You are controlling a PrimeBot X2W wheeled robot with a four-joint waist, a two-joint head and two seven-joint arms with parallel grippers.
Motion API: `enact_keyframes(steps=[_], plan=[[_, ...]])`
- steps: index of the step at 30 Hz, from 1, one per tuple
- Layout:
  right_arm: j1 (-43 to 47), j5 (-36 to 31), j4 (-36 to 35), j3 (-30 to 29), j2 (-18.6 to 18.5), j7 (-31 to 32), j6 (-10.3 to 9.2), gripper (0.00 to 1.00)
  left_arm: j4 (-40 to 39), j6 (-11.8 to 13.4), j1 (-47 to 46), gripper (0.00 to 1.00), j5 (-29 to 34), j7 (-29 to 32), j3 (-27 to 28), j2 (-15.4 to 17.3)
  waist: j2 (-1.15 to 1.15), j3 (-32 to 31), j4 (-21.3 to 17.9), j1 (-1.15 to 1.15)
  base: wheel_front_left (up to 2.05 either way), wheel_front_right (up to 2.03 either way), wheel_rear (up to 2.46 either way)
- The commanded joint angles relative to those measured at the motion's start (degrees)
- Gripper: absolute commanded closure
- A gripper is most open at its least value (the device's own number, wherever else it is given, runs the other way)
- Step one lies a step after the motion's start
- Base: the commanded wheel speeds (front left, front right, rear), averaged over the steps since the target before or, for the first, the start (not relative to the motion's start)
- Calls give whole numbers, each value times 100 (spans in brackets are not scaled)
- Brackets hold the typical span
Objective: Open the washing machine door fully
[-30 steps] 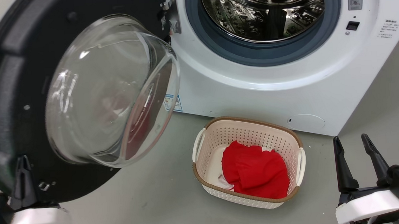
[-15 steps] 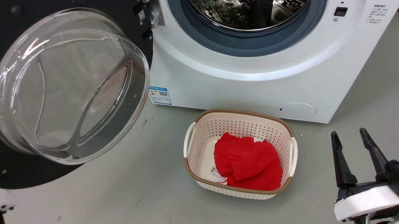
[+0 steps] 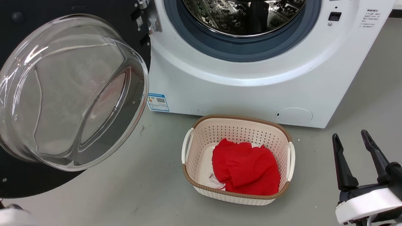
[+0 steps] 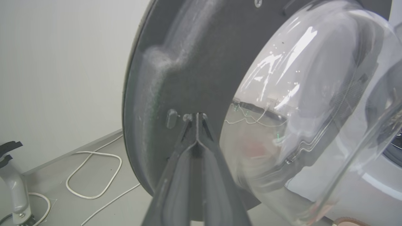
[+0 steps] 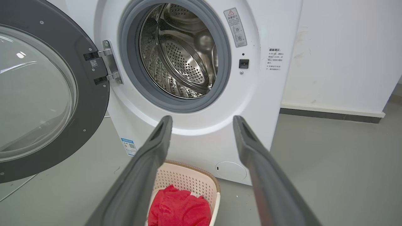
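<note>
Closest to you, the left gripper (image 4: 196,117) has its two fingers shut flat against each other with nothing between them. Their tips are at the dark inner face of the door (image 4: 188,62), beside a small stud (image 4: 171,118), and they seem to touch it. The arm reaches up at the door from low down, and the fingers point at the ring between the outer rim and the glass bowl (image 3: 65,92).

Treat the door as a stiff, fairly heavy disc that turns only about its hinge (image 3: 146,12). It should answer to a steady push, not a grip. Keep your contact on the dark plastic ring, far out from the hinge, where a light push goes furthest. Stay off the bowl, which is smooth and rounded and is the breakable part. The ring looks slick too, so closed tips may skid if you push at a slant.

The door stands wide open to the left of the washing machine (image 3: 255,89), with its inner side turned toward you. I judge there is little swing left.

Your right gripper (image 3: 350,138) hangs low at the right, fingers level and spread well apart, empty, well clear of everything.

Further on, a basket (image 3: 235,119) with a red cloth (image 3: 245,169) sits on the floor just before the machine, out of the door's path. Beyond it are the grey seal (image 3: 239,50) and the drum (image 3: 243,7).
</note>
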Motion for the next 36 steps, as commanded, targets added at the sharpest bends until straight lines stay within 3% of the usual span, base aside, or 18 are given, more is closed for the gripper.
enact_keyframes(steps=[1, 4, 6, 8, 14, 19, 25, 36], plan=[[-37, 27, 28, 1, 8, -29, -4, 0, -240, -37, 250, 100, 97, -13, 54, -220, 0, -56, -33, 0, 0, 0, 0], [26, 50, 55, -10, 7, -45, -4, 0, -663, -72, 618, 100, 262, -13, 19, -592, 0, -133, -40, 0, 0, 0, 0], [49, 50, 71, -13, 7, -41, -4, 0, -947, -96, 832, 58, 330, -13, -61, -770, 0, -177, -34, 0, 0, 0, 0], [60, 57, 72, -17, 7, -48, -4, 0, -1173, -103, 1023, 0, 331, -13, -161, -891, 0, -206, -23, 0, 0, 0, 0], [93, 115, 108, 5, 7, -84, -4, 0, -1696, -13, 1465, 0, 282, -13, -494, -1004, 0, -299, -26, 0, 0, 0, 0], [79, 97, 151, 15, 7, -107, -4, 0, -2040, 269, 1748, 0, 505, -13, -1170, -1006, 0, -349, -130, 0, 0, 0, 0], [70, 45, 131, 53, 7, -122, -4, 0, -2282, 356, 1838, 0, 751, -13, -1835, -1005, 0, -429, -443, 0, 0, 0, 0], [201, -49, 48, 99, 8, -91, -4, 0, -2169, 254, 1609, 0, 921, -13, -2231, -1005, 0, -511, -1228, 0, 0, 0, 0]])
